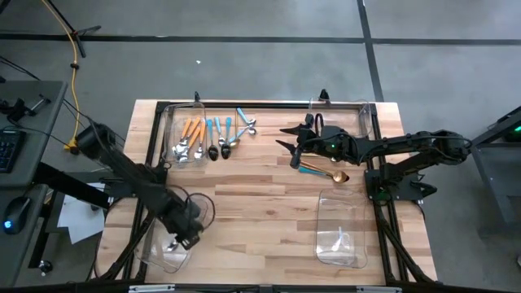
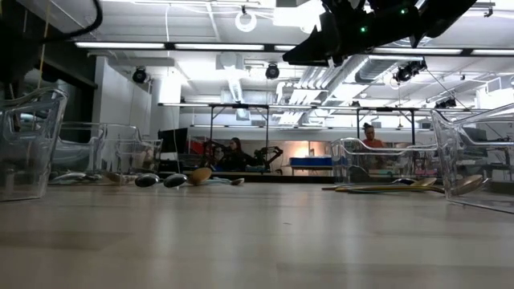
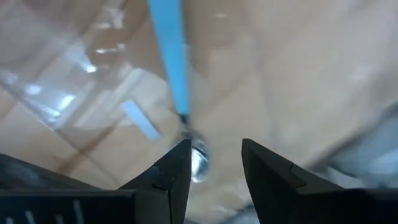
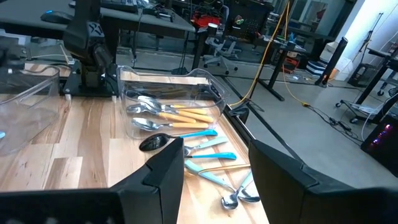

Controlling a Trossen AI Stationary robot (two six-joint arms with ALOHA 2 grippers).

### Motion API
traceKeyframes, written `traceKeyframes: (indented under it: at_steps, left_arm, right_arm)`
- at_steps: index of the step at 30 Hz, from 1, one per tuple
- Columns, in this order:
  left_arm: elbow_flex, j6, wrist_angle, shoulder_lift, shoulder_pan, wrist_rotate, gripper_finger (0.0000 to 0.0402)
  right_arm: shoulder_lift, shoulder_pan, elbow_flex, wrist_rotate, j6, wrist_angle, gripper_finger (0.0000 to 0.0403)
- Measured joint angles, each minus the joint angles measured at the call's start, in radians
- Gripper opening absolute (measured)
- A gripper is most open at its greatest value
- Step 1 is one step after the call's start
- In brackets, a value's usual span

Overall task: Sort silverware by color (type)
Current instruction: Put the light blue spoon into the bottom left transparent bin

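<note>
Wooden table (image 1: 260, 203): bins (image 1: 340, 232), silverware (image 1: 213, 134)

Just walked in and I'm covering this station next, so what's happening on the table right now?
Two robot arms are sorting silverware. The left gripper is over the near-left clear bin, open, with a light-blue-handled utensil just below it inside the bin. The right gripper, also open and empty, hovers above the table near the gold utensils. Orange-handled pieces and more blue ones lie at the back.

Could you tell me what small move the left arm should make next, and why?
Probably lift clear of the near-left bin. The left gripper stands open above it, and the blue-handled utensil lies loose in the bin, so the drop looks finished.
</note>
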Motion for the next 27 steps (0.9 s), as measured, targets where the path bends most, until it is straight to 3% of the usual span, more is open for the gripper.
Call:
traceKeyframes:
  at_steps: [4,9,12,16,21,24,27]
  left_arm:
    - [0.004,0.001,-0.004,-0.146,0.033,-0.032,0.0133]
    - [0.074,0.159,0.001,-0.325,0.082,-0.203,0.0133]
    - [0.137,0.396,0.041,-0.403,0.109,-0.391,0.0133]
    - [0.172,0.851,0.228,-0.469,0.138,-0.676,0.0133]
    - [0.171,1.337,0.374,-0.480,0.210,-0.904,0.0133]
    - [0.123,1.448,0.452,-0.460,0.307,-0.920,0.0133]
    - [0.022,1.498,0.601,-0.436,0.427,-0.763,0.0133]
  right_arm:
    - [0.000,0.000,0.000,0.000,-0.001,0.000,0.0165]
    - [0.000,0.000,0.000,0.000,-0.001,0.005,0.0165]
    - [0.000,0.000,0.000,0.000,-0.002,0.016,0.0165]
    - [0.000,0.000,0.000,0.000,-0.002,0.023,0.0165]
    - [0.000,0.000,0.000,0.000,-0.002,0.022,0.0165]
    - [0.000,0.000,0.000,0.000,0.000,0.020,0.0165]
    - [0.000,0.000,0.000,0.000,0.000,0.013,0.0165]
